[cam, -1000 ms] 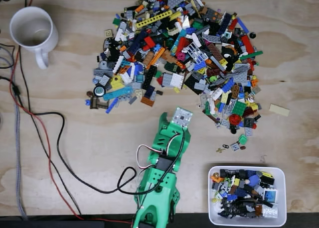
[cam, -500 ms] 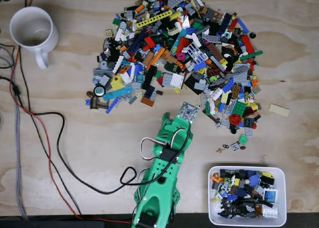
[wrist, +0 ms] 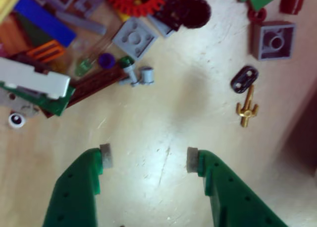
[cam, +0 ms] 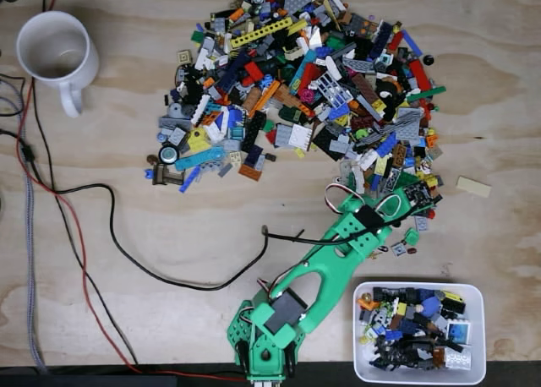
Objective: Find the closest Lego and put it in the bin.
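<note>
1. From the fixed view I see the green plastic arm [cam: 325,269] stretched diagonally from its base at the bottom edge up toward the lower right fringe of the big multicoloured Lego pile [cam: 296,83] on the pale plywood table [cam: 127,235].
2. In the wrist view my green two-finger gripper [wrist: 148,160] has its jaws part open, nothing between them, only bare tabletop.
3. The grey pads [wrist: 105,155] on the fingertips hang over the wood; I cannot tell whether they touch it.
4. Loose pieces nearest the fingers in the wrist view: a small gold trident-shaped piece [wrist: 246,107] and a black oval link [wrist: 244,79] just above it, both up and to the right of the right finger.
5. A grey square one-stud brick [wrist: 273,39] sits further up right, apart from the pile edge.
6. A small grey cylinder piece [wrist: 139,75] lies at the pile edge, up from the left finger.
7. The shallow white rectangular plastic bin [cam: 419,332] sits at the bottom right of the fixed view, just right of the arm, already holding mixed bricks.
8. A round white mug [cam: 56,53] stands top left, well apart from the pile.
9. Black and red cables [cam: 101,235] trail across the left side of the table.
</note>
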You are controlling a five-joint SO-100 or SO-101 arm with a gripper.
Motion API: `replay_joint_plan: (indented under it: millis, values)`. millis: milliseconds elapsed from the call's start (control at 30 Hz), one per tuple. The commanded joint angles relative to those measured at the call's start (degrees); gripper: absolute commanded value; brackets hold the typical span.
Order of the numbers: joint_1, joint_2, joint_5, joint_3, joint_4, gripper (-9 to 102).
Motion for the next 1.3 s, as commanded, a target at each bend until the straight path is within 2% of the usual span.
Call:
replay_joint_plan:
  millis: [0,300,600,733,1000,1267]
  values:
    - [4.04,-2.11,0.88,-6.5,0.18,22]
    - [7.29,-13.97,7.03,-17.93,0.09,21]
    - [11.78,-15.56,5.45,-25.58,8.09,21]
    - [13.27,-16.96,8.17,-24.35,9.05,22]
    - [12.13,-18.54,11.16,-17.4,1.67,22]
    - [12.92,-20.65,12.3,-17.93,-1.05,22]
